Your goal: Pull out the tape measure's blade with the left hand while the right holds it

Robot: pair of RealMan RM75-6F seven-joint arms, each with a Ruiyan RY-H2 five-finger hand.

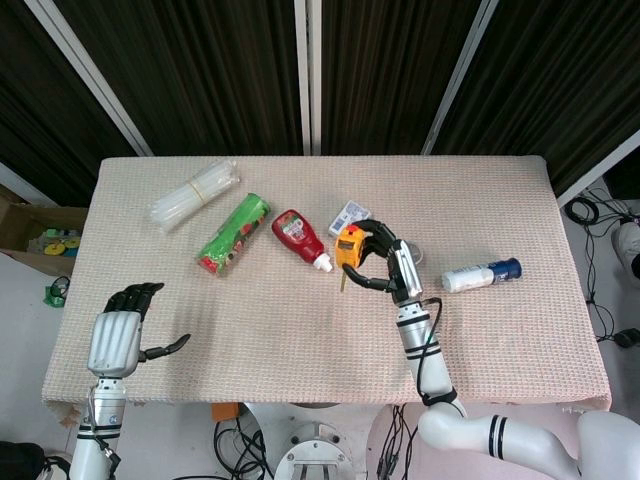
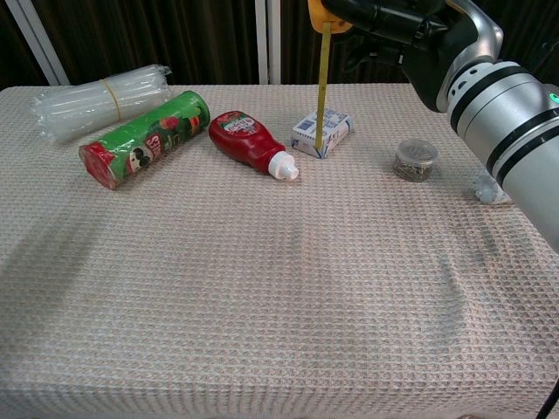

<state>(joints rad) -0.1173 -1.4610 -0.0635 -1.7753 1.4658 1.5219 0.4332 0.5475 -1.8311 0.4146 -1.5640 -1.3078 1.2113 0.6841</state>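
My right hand [image 1: 385, 262] grips the orange tape measure [image 1: 349, 245] and holds it up above the middle of the table. In the chest view the case [image 2: 325, 12] sits at the top edge beside the right hand [image 2: 384, 17]. A length of yellow blade [image 2: 321, 87] hangs straight down from the case, its tip in front of the small box. The case and a short stretch of blade show in the head view. My left hand [image 1: 122, 335] hovers at the table's front left corner, far from the tape, holding nothing, thumb out to the side. The chest view does not show it.
On the beige woven tablecloth [image 1: 250, 340] lie a bundle of clear tubes [image 1: 195, 195], a green can [image 1: 232, 235], a red ketchup bottle [image 1: 298, 238], a small white-blue box [image 2: 320, 133], a small jar [image 2: 416, 159] and a white bottle with a blue cap [image 1: 482, 274].
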